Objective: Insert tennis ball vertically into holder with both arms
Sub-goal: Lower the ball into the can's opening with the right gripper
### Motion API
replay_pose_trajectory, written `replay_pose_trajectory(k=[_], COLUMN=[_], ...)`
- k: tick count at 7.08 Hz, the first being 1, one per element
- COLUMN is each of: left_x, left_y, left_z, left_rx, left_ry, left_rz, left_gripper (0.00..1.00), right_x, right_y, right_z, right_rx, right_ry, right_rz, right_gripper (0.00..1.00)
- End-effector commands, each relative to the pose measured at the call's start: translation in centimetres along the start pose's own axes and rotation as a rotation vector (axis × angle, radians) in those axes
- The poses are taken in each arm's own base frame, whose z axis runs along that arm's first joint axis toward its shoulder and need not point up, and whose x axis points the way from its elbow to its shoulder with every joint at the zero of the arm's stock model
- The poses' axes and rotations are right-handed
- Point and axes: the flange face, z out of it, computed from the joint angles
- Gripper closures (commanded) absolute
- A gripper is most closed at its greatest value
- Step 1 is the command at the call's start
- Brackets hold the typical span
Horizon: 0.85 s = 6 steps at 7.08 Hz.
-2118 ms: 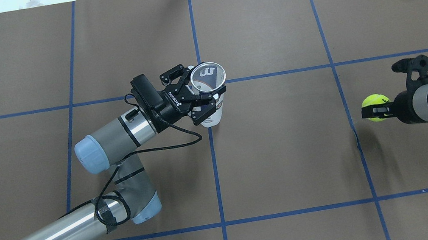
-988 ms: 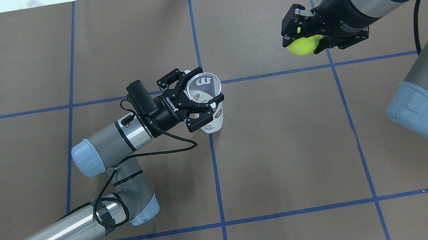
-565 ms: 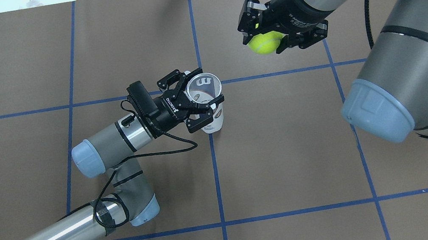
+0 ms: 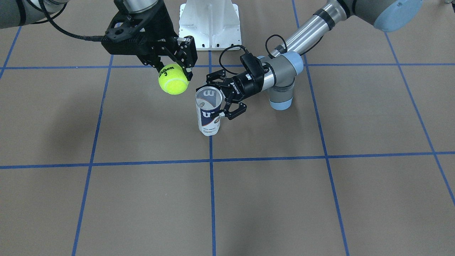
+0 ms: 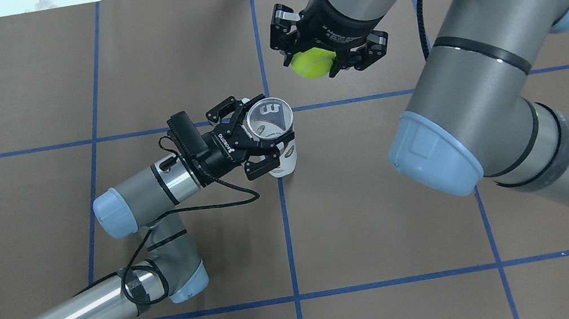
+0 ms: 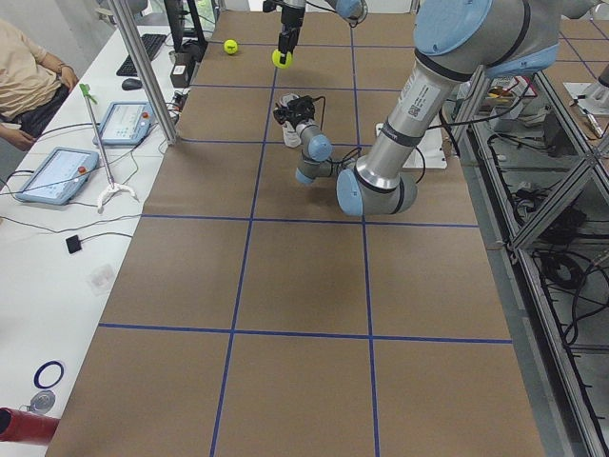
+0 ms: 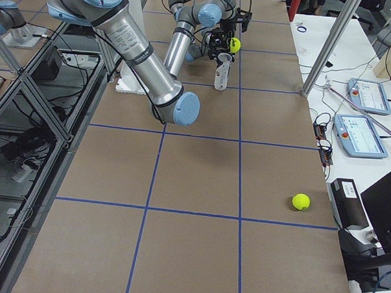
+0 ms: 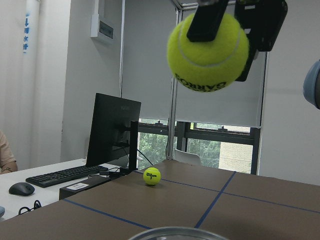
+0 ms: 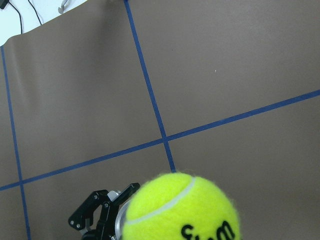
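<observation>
Above the table [image 5: 384, 212] the right arm [image 5: 473, 55] is held high and the left arm [image 5: 141, 191] low. The holder [image 4: 208, 119] is clasped near its rim by the left gripper [image 5: 264, 131], fingers closed around it, and is stood upright, mouth upward. The ball [image 5: 312, 62] is pinched in the right gripper [image 4: 173, 70], fingers closed on its sides; it is seen higher than the left gripper and just to one side of the holder's mouth, not over it. A second ball [image 7: 301, 202] is seen on the table, well apart from both grippers.
</observation>
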Motion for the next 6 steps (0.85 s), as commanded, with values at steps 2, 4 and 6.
replay_pose_trajectory(k=[2, 4, 6], left_x=[0.1, 0.5, 0.8], left_y=[0.3, 0.6, 0.6], left_z=[-0.1, -0.1, 0.0], left_rx=[-0.006, -0.009, -0.007], left_ry=[0.000, 0.004, 0.007], left_rz=[-0.001, -0.005, -0.008], left_gripper=[0.04, 0.04, 0.04], right_x=[-6.0, -6.4, -5.9], right_y=[1.3, 3.6, 4.7], right_z=[3.7, 6.7, 7.8], right_rx=[0.010, 0.024, 0.015], right_ry=[0.084, 0.126, 0.143], right_rz=[0.035, 0.012, 0.006], right_gripper=[1.00, 1.00, 1.00])
